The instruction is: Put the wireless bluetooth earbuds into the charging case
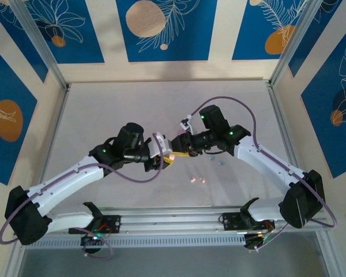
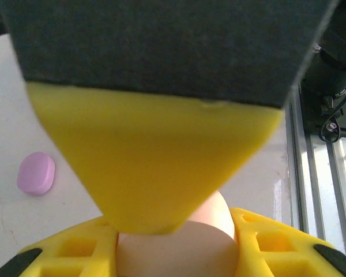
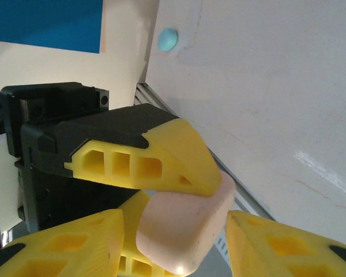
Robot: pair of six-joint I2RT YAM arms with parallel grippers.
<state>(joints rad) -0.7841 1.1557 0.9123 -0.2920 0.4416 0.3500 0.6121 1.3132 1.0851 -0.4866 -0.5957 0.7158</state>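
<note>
The left gripper is clamped on the peach-pink case, with one yellow finger above it and one below. It holds the case above the table at mid-workspace. The right gripper meets it head-on. Its jaws stand apart on either side of the case, with a narrow gap visible on one side, and grip nothing.

The wireless bluetooth earbuds lie on the table. A pink pair is just nearer the bases than the grippers. A light blue pair is just beside the right forearm.

A purplish-pink oval piece lies apart on the table. A light blue oval piece lies near the rail. Whether these two are buds or cases cannot be told.
</note>
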